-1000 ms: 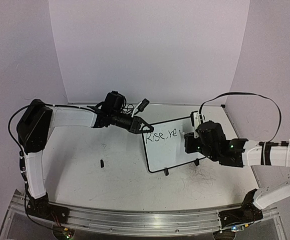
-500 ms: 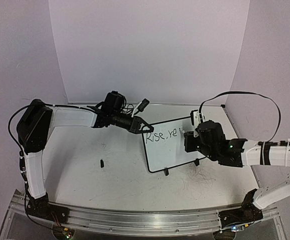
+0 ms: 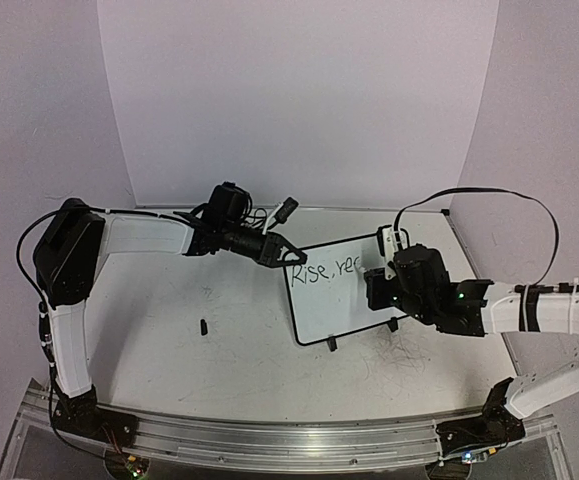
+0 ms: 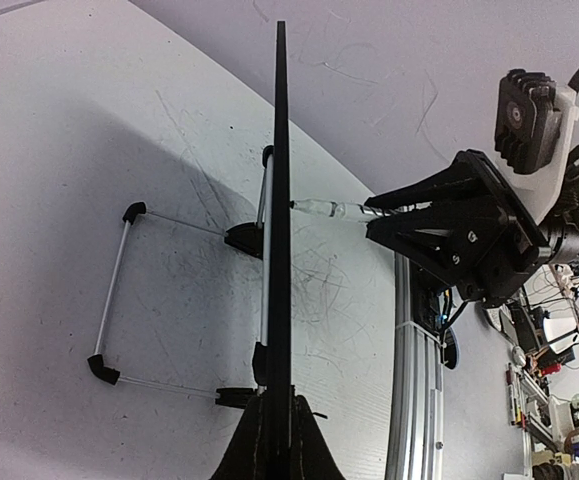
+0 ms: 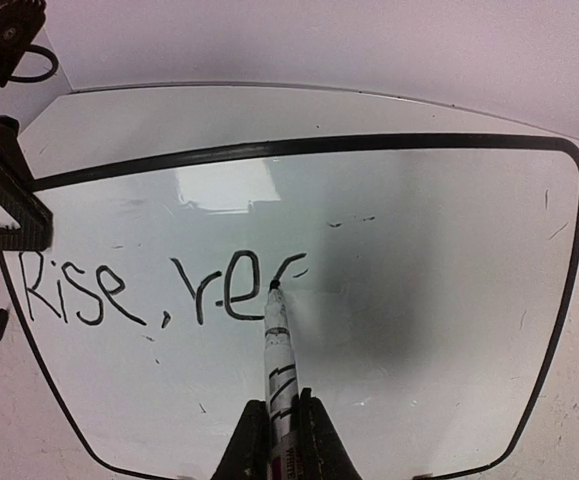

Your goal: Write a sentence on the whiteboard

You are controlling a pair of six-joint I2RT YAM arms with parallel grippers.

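Writing in progress, mid-word. The board [image 3: 341,305] stands tilted on its stand [image 4: 112,290] on the surface [image 3: 169,320], right of centre and between the two arms. The left tool [image 4: 277,440] is closed on the board's left edge, bracing it. The right tool [image 5: 275,450] is clamped around a marker [image 5: 277,350], whose tip touches the board face. The sentence [image 5: 159,285] reads "Rise, re" along the upper left of the board, followed by an open curved stroke at the marker tip, probably the start of an "a". The right half and the lower part of the board are unwritten. Judged stage: early in the first line. The next move calls for completing this letter with light, even tip contact, then stepping rightward for "ch", while the left tool keeps the board from tipping back or sliding.
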